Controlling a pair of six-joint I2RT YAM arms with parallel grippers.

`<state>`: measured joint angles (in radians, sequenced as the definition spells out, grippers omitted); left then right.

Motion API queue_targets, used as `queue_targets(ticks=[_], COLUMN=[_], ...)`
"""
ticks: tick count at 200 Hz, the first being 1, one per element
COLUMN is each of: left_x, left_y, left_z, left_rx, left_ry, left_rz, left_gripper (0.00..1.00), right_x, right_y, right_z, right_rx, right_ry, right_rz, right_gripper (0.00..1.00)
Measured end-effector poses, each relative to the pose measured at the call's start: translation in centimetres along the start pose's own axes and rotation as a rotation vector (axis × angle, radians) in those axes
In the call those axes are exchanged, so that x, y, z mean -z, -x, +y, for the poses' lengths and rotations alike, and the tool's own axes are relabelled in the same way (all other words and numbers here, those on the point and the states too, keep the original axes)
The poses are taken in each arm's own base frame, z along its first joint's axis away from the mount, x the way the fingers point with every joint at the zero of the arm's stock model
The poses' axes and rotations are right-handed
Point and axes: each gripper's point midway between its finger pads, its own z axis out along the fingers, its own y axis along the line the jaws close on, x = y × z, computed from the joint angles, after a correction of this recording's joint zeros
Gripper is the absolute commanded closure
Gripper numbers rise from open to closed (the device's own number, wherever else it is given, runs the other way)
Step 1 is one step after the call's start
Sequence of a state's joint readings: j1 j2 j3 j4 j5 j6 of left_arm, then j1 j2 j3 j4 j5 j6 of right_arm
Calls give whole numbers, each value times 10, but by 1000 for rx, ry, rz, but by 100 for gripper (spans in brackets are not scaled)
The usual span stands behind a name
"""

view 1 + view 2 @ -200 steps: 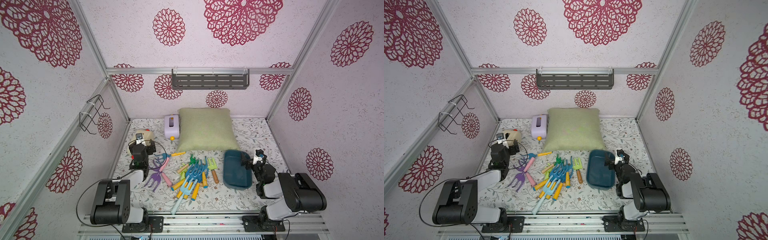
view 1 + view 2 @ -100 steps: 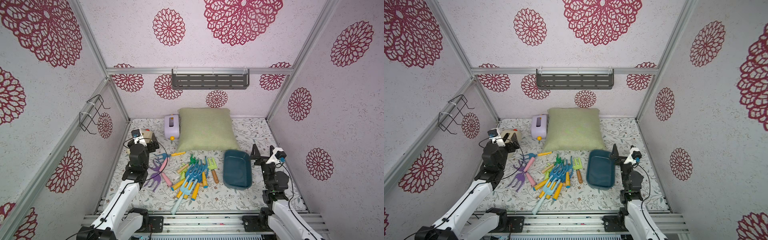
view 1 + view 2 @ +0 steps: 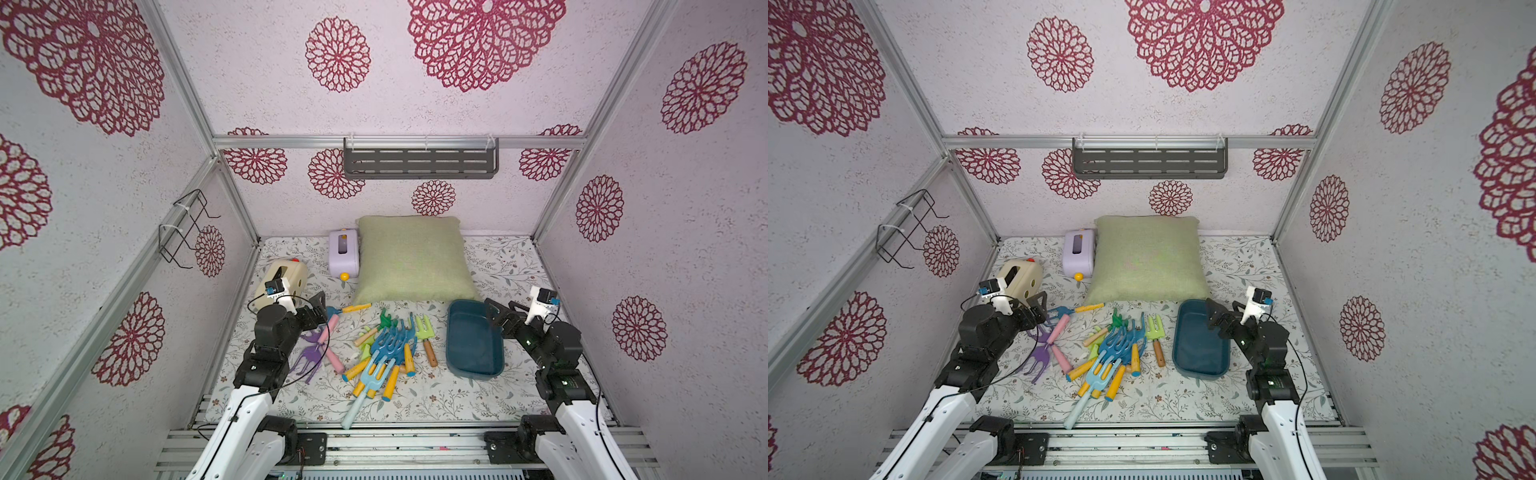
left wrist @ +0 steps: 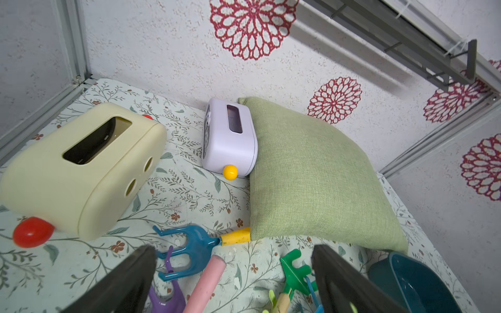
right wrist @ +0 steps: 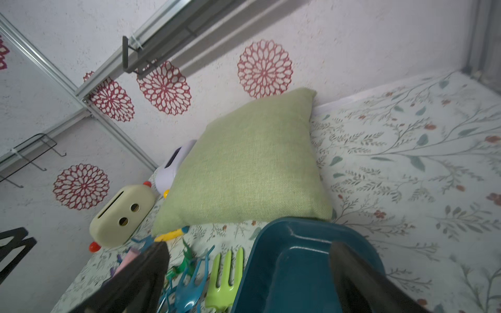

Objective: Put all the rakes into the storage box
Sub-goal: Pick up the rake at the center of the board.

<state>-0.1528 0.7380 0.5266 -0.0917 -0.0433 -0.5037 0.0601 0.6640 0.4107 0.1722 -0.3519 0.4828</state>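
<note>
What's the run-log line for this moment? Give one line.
left claw: open, empty | right claw: open, empty, high above storage box | storage box: empty | rakes: loose pile, none grasped

1. A lab test booth dressed as a home: aluminium frame posts (image 3: 181, 83) hold panels (image 3: 270, 104) papered with red flower medallions.
2. A leaf-print cloth (image 3: 498, 266) covers the floor; a green cushion (image 3: 411, 257) lies at 12 o'clock.
3. A grey slotted shelf (image 3: 419, 163) hangs at 12 o'clock, a wire rack (image 3: 183, 228) at 9 o'clock.
</note>
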Motion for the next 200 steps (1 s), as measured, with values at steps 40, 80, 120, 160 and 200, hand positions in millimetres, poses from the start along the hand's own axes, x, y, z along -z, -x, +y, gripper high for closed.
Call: queue_targets(ticks=[40,80,120,160,200], left_x=[12,12,11,9,9], left_y=[-14,-19,-18,-21,-20], left_z=[19,29,31,34,35], left_rx=[106,158,179,183,183], left_ry=[42,72,81,100,105], left_rz=[-53,-71,-81,-73,-77], left_gripper=[3,3,3,3,3], right_x=[-21,-38,-50,-58,-61], right_y=[-26,-78,-124,-160,-197], right_z=[38,80,96,93,77], right_rx=[-24,28,117,204,273], right_ry=[95,140,69,-36,-139], right_rz=[208,451,636,774,899], right_gripper=[13,25,38,43,45])
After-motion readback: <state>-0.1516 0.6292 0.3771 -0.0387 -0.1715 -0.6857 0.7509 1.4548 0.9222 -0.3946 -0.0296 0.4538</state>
